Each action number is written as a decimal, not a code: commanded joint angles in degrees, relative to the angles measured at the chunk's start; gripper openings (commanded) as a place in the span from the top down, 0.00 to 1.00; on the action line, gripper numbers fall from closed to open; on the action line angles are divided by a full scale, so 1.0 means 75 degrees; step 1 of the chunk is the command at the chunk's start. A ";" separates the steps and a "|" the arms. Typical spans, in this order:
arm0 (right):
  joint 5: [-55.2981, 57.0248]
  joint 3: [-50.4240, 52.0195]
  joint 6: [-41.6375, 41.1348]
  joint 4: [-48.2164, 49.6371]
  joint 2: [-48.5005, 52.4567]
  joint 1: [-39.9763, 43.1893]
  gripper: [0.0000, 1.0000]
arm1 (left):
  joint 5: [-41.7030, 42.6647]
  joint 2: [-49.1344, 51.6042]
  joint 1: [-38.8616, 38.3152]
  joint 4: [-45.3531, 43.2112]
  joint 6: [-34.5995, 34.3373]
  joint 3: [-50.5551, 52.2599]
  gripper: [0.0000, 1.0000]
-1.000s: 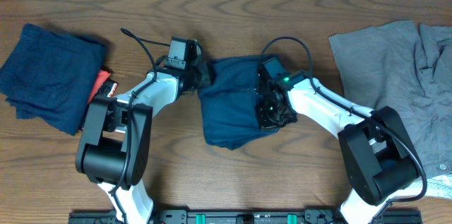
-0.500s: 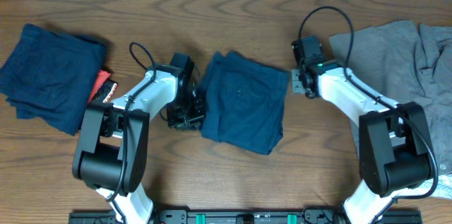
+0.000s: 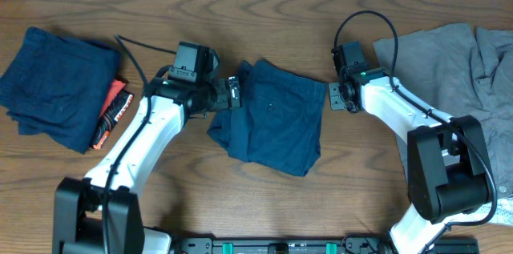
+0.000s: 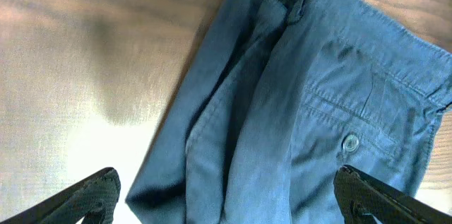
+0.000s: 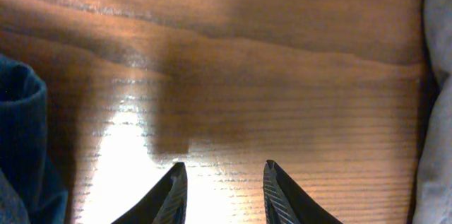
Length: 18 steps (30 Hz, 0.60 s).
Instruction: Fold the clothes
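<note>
The left gripper (image 3: 234, 92) gapes wide and empty at the left edge of the navy shorts (image 3: 276, 122) mid-table. The right gripper (image 3: 337, 98), partly parted, holds nothing just right of them. The shorts look roughly folded; a navy pile (image 3: 56, 86) lies left, and crumpled grey garments (image 3: 457, 86) at the right seem undone.

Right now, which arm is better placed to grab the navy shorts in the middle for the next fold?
Left. The left gripper sits at the left edge of the shorts, jaws wide open over the fabric. The right gripper hangs off the right edge over bare table, jaws narrower and empty.
</note>
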State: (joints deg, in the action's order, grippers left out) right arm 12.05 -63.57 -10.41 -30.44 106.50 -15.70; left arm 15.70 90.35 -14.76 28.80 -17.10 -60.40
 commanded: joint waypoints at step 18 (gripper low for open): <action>-0.0125 -0.0023 -0.0111 -0.0280 0.0131 -0.0038 0.65 | 0.2993 0.2713 -0.0251 -0.1259 0.1620 -0.0020 0.20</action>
State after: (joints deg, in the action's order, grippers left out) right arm 11.09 -63.57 -10.44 -32.38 106.50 -15.70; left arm 30.83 107.59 -15.14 18.52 -5.65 -61.25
